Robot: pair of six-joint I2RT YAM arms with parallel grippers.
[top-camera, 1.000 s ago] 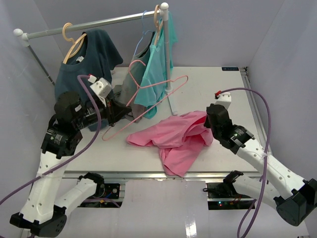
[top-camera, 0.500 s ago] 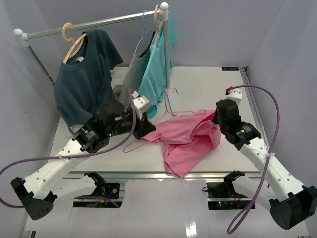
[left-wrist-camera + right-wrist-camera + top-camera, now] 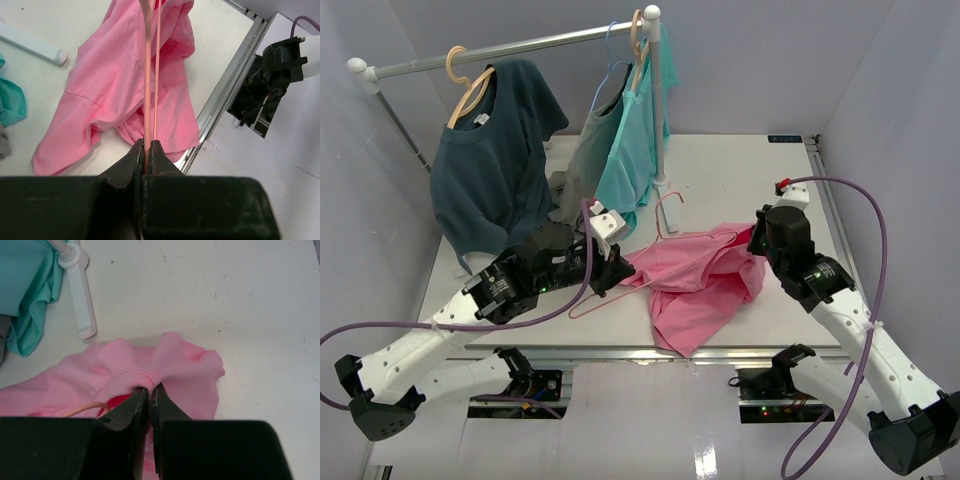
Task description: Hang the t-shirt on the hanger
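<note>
Two robot arms work over a white table (image 3: 740, 170) with a clothes rail (image 3: 510, 45) across the back. A dark navy shirt (image 3: 490, 150) on a wooden hanger (image 3: 463, 88) hangs at the rail's left. A turquoise shirt (image 3: 638, 140) hangs at its right, and the rail's white foot (image 3: 667, 210) lies on the table just behind the work.

The pink t-shirt (image 3: 700, 290) lies crumpled at the front middle of the table, reaching its near edge. The thin pink hanger (image 3: 148, 75) slants across it, hook toward the rail foot.

The left arm stretches in low from the left, with the turquoise hem close behind it. The left gripper (image 3: 148, 149) is pinched closed on the hanger's wire. The right arm bends in from the right. The right gripper (image 3: 148, 390) is clamped tight on the t-shirt's ribbed collar, bunching it into a ridge.

The right wrist view shows a bit of hanger wire at the neck opening, beside the fingers. The left wrist view shows two hanger wires running away over the fabric.
</note>
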